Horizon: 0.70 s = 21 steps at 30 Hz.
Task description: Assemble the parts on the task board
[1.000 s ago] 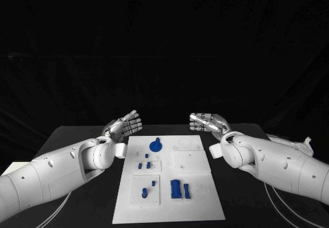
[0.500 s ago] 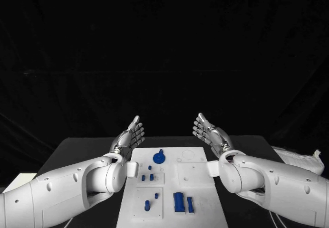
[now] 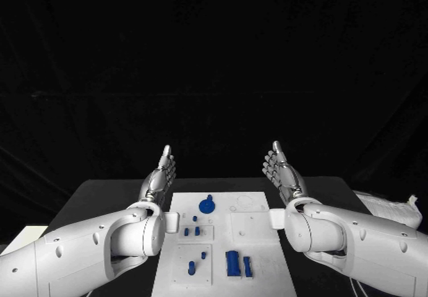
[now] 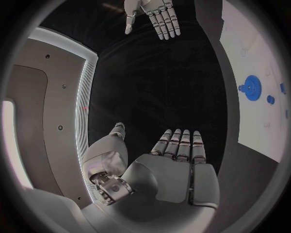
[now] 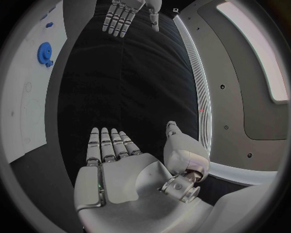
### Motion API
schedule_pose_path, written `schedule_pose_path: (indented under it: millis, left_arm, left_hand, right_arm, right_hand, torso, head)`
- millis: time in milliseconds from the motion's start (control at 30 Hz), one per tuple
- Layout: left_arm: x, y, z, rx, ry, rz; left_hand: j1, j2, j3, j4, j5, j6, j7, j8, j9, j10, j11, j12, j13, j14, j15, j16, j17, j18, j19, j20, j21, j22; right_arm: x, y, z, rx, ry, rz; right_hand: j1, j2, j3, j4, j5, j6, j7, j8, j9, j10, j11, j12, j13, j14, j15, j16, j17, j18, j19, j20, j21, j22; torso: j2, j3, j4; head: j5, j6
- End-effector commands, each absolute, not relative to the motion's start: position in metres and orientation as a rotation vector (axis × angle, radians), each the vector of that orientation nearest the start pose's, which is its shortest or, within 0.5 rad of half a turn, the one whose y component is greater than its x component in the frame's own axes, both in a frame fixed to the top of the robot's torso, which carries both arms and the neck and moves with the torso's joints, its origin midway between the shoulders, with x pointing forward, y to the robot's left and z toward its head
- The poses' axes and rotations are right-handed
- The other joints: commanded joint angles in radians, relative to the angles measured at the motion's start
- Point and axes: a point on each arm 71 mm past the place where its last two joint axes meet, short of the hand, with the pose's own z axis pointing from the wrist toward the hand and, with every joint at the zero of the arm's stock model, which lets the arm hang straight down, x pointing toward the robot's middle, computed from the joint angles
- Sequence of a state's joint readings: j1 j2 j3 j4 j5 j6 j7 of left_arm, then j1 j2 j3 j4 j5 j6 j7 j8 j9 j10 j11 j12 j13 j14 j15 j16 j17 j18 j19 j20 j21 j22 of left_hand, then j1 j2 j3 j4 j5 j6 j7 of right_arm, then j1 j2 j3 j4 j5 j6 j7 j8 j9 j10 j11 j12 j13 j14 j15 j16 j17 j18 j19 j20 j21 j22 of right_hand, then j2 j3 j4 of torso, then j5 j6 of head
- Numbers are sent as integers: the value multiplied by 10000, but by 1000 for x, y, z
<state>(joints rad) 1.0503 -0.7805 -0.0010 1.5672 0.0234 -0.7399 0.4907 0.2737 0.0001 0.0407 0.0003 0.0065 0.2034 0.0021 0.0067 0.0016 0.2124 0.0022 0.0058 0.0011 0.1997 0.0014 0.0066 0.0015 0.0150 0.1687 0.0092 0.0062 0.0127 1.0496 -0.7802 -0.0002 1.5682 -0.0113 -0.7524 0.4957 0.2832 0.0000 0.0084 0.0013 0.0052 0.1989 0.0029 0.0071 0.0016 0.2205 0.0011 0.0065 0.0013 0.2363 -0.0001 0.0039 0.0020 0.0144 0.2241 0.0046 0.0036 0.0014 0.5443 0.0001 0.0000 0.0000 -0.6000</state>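
Head view, hands: left hand (image 3: 161, 174) and right hand (image 3: 282, 174) are raised edge-on over the far part of the worktop (image 3: 98, 195), fingers straight and held together, holding nothing.
Head view, board: the board (image 3: 254, 247) lies in the middle of the worktop, long axis running from near edge to far edge, between the two forearms.
Head view, parts: a gear (image 3: 207, 205) sits near the board's far end, left of its centre line; small pegs (image 3: 191, 231) lie mid-board on the left; two longer blocks (image 3: 237, 264) lie toward the near end; two more pegs lie beside them.
Left wrist view: the left hand (image 4: 172, 165) shows an open palm, fingers side by side, thumb apart; the board (image 4: 257, 73) with the gear (image 4: 250, 88) lies off to the palm side; the right hand (image 4: 154, 14) is opposite, well apart.
Right wrist view: the right hand (image 5: 121, 170) is likewise flat and empty; the board (image 5: 30, 82) and gear (image 5: 44, 50) lie to its palm side; the left hand (image 5: 124, 12) faces it.
Key relation: every part lies below and nearer the robot than the fingertips, so either hand would likely have to come down and back. The gear and pegs are nearer the left hand; the blocks lie about midway.
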Motion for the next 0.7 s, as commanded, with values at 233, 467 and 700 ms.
schedule_pose_path:
  millis: [233, 467, 700]
  left_arm:
    - [462, 192, -224, -12089, 12178, -12289]
    - [462, 192, -224, -12089, 12178, -12289]
    - [462, 192, -224, -12089, 12178, -12289]
  left_hand:
    - [-1293, -1, -407, -3, -65, -955, -21, -67, -16, -1011, -22, -58, -11, -943, -14, -66, -15, -150, -789, -92, -62, -127]
    - [-1667, -1, -407, -3, -65, -1262, -21, -67, -16, -1320, -22, -58, -11, -1231, -14, -66, -15, -150, -1687, -92, -62, -127]
    - [-2737, -1, -407, -3, -65, -2034, -21, -67, -16, -2124, -22, -58, -11, -1997, -14, -66, -15, -150, -1687, -92, -62, -127]
  right_arm:
    - [462, -192, -224, 12089, 12178, 12289]
    - [462, -192, -224, 12089, 12178, 12289]
    - [462, -192, -224, 12089, 12178, 12289]
  right_hand:
    - [-1334, 0, -84, -13, -52, -945, -29, -71, -16, -1044, -11, -65, -13, -1123, 1, -39, -20, -144, -1068, -46, -36, -14]
    - [-1718, 0, -84, -13, -52, -1193, -29, -71, -16, -1328, -11, -65, -13, -1426, 1, -39, -20, -144, -1356, -46, -36, -14]
    - [-2832, 0, -84, -13, -52, -1989, -29, -71, -16, -2205, -11, -65, -13, -2363, 1, -39, -20, -144, -2241, -46, -36, -14]
  torso:
    - [-1, -1, 0]
    - [-1, -1, 0]
    - [-1, -1, 0]
  head:
    - [0, 0]
    - [0, 0]
    - [0, 0]
